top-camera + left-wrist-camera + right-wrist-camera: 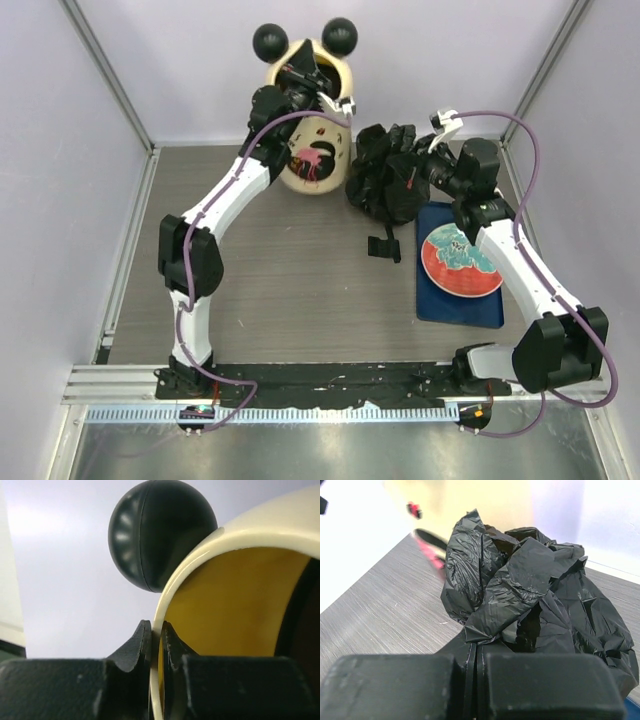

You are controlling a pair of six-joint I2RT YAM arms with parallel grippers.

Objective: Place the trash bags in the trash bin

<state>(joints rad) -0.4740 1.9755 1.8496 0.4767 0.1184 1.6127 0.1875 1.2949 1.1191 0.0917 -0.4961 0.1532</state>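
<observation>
The left end effector pinches the rim of the trash bin — one finger outside, one inside — at the far side of the desk. Just right of the bin, the right end effector is clamped on a fold of the crumpled black trash bags.

The right gripper is at the bottom, big, dark and close up. Its two fingers are squeezed tight together, with a thin bit of black plastic pinched between them. That plastic is part of the trash bags, a shiny, crinkly black heap held up above the grey table. Far behind the heap, the cream trash bin looks blurry, with pink marks low on it. The wall behind is pale.
</observation>
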